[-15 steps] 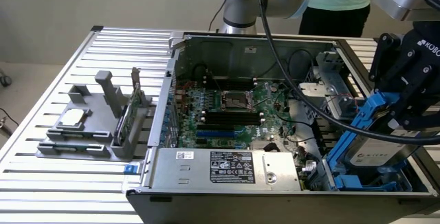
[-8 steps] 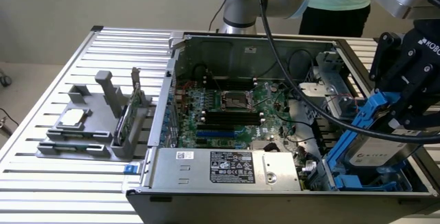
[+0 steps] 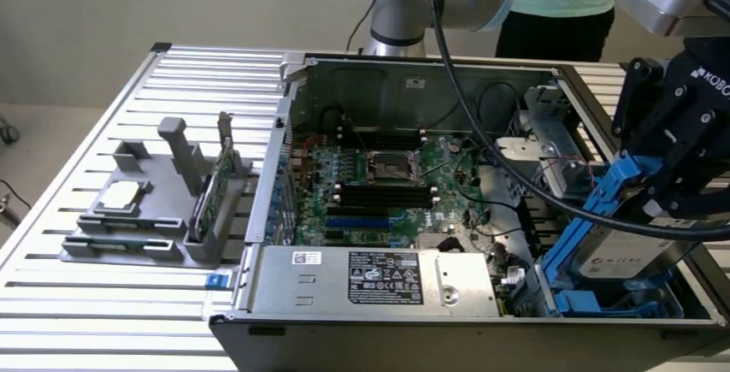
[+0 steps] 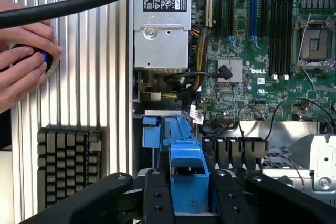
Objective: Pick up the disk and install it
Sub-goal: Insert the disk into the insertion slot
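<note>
The disk, silver-grey with blue rails, hangs tilted over the blue drive bay in the front corner of the open computer case, on the exterior view's right. Its lower end reaches into the bay. My gripper is shut on its upper end. In the wrist view my two black fingers clamp the disk's blue rail from both sides, with the gripper right above the bay.
The case holds a motherboard, a power supply and loose cables. A grey fixture on the slatted table carries a small chip and a green card. A person's hand rests on the table beside the case.
</note>
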Controlling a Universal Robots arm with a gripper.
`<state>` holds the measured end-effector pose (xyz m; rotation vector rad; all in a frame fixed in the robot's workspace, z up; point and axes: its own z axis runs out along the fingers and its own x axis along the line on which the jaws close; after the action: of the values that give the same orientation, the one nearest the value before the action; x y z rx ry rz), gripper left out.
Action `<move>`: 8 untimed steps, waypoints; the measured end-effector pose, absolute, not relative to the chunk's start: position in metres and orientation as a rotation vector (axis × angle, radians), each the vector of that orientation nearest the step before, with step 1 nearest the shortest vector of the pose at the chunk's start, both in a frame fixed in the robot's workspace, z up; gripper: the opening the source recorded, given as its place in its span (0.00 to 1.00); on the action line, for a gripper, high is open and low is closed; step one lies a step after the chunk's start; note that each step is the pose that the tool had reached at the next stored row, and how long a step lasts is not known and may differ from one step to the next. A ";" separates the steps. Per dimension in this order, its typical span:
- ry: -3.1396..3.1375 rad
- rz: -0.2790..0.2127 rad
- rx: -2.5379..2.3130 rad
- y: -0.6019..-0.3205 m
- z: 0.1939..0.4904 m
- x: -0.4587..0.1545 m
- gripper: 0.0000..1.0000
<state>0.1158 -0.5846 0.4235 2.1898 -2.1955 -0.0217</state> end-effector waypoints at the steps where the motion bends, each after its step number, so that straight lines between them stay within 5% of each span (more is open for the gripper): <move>1: -2.196 -0.022 2.190 -0.585 0.423 0.116 0.33; 8: -2.193 -0.022 2.192 -0.585 0.417 0.116 0.33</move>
<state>0.1165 -0.5846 0.4171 2.1921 -2.1932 -0.0218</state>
